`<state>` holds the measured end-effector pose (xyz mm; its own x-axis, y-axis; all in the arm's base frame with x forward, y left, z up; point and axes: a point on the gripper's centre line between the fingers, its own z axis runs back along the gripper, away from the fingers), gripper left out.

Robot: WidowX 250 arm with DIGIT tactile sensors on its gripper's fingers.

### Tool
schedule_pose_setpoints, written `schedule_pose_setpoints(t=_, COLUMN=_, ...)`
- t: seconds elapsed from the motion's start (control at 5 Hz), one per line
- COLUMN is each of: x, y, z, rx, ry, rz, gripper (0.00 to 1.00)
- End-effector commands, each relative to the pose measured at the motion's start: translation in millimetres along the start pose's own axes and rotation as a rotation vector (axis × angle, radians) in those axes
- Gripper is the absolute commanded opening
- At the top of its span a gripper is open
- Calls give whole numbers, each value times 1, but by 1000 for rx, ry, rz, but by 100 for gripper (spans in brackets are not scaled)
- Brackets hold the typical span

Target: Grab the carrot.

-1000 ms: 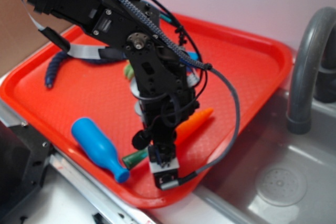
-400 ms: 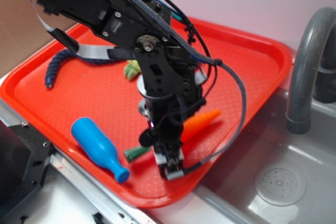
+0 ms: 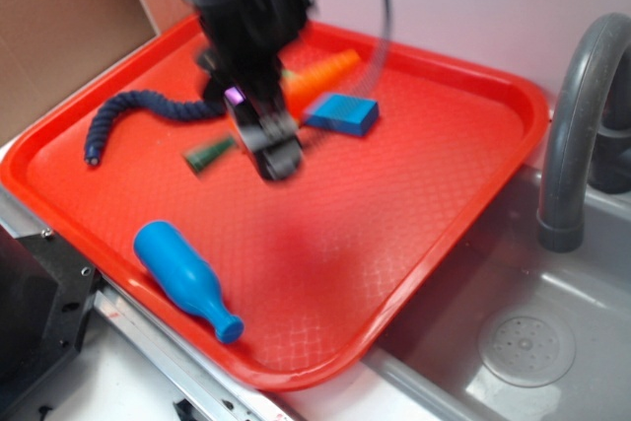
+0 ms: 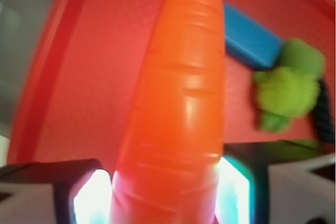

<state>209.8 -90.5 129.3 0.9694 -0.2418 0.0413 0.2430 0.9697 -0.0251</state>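
Observation:
The carrot (image 4: 178, 103) is glossy orange with faint ridges and fills the middle of the wrist view, its thick end clamped between the two bright pads (image 4: 93, 198). My gripper (image 4: 165, 195) is shut on it. In the exterior view the gripper (image 3: 266, 110) is blurred over the back left of the red tray (image 3: 444, 194). The carrot's orange tip (image 3: 323, 73) sticks out to its right and the dark green stem (image 3: 210, 153) to its left. The carrot appears lifted off the tray.
A blue bottle toy (image 3: 182, 278) lies near the tray's front edge. A blue block (image 3: 341, 113) and a dark blue rope (image 3: 128, 110) lie at the back, and a green plush toy (image 4: 291, 90) beside the block. A sink with a grey faucet (image 3: 577, 125) is to the right.
The gripper closed on the carrot at the tray's front and has carried it up and to the back left. The blue block is now uncovered. The bottle has not moved.

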Motion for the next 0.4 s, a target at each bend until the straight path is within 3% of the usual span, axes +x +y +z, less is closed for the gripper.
schedule_pose_setpoints(t=0.0, x=-19, y=38, z=80, rx=-42, ry=-102, rz=215, gripper=0)
schedule_pose_setpoints(t=0.2, x=-18, y=45, z=75, rx=-75, ry=-60, rz=250, gripper=0)
